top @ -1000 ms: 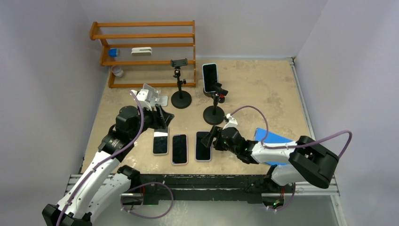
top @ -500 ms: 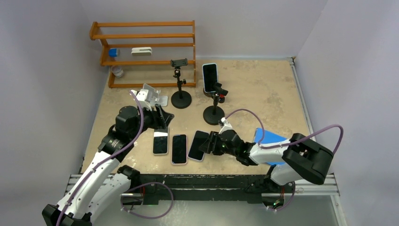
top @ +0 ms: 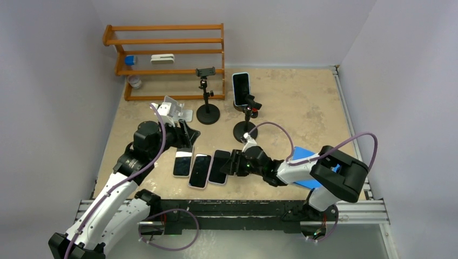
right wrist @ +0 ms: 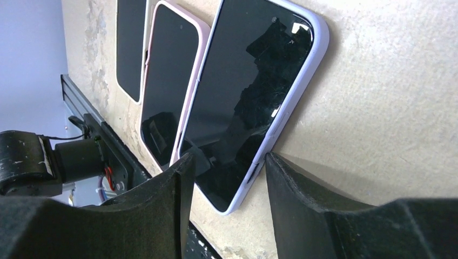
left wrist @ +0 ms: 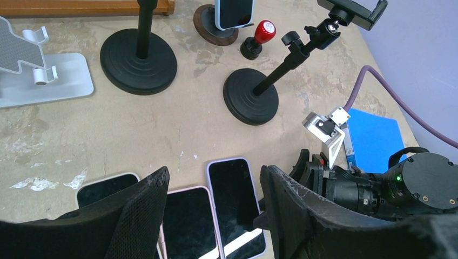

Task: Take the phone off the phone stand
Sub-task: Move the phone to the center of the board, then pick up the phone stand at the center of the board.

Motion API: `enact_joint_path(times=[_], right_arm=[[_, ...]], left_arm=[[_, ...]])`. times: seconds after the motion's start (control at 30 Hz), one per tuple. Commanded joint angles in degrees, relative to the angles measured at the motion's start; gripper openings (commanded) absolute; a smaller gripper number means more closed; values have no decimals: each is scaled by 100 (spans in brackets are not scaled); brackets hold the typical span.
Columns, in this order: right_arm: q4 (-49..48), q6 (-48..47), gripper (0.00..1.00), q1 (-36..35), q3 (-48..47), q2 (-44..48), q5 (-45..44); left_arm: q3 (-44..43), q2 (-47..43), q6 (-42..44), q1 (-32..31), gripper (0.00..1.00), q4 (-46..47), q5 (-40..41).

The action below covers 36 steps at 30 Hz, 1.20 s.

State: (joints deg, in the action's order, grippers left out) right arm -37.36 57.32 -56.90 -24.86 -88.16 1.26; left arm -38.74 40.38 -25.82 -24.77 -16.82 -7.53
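Mostly done, by the look: three phones lie flat, side by side on the beige tabletop [top: 302, 108]: a white-cased smartphone [top: 182, 163], a pink-cased smartphone [top: 200, 170] and a lavender-cased smartphone [top: 219, 166]. The right claw [top: 233, 163] sits at the lavender one's near end with a finger on either side; gripping or just bracketing, cannot tell. The left claw [left wrist: 215, 181] hovers over the row, spread wide, holding nothing. The black pole stands [top: 207, 102] and the silver folding stand [top: 175, 110] are bare. Likely left: the light-blue-cased phone [top: 241, 86], upright on the round dark-brown stand [left wrist: 205, 27] at the back, well apart from both claws.
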Motion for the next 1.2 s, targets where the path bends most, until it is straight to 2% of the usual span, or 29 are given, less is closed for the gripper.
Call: enact_joint_path(times=[0.0,0.13,0.2,0.33,0.43,0.5,0.57,0.67,0.73,0.93,1.17], right_arm=[[156,-320,54,-40,-203,-229,59],[279,-455,55,-40,-372,-252,-69],[614,-505,55,-40,-395,0,-417],[1479,-789,58,-40,-193,1870,-1496],[2336,-1113,65,-40,-212,3387,-2265],[2666,-1410,71,-27,-230,4080,-2861],[2847,-1696,77,68,-373,4359,-3361],[2962,-1892,90,554,-831,4038,-3447],[2739,-1992,94,929,-962,3687,-3228],[1733,-2368,95,1115,-1103,2702,-3178],[834,-2795,91,1345,-1336,1971,-3060]], left_arm=[[-24,-20,95,-19,61,259,-73],[-25,-7,95,-19,61,262,-77],[-20,-15,103,-19,61,254,-82],[-24,-39,104,-27,61,250,-54],[-28,-49,95,-27,62,267,-86],[-33,-61,89,-19,61,275,-105],[-30,-74,86,-24,61,276,-115],[-28,-69,86,-19,61,275,-100],[-28,-51,86,-25,61,267,-100],[-33,-39,104,-27,61,244,-51],[-30,-32,104,-27,61,242,-44]])
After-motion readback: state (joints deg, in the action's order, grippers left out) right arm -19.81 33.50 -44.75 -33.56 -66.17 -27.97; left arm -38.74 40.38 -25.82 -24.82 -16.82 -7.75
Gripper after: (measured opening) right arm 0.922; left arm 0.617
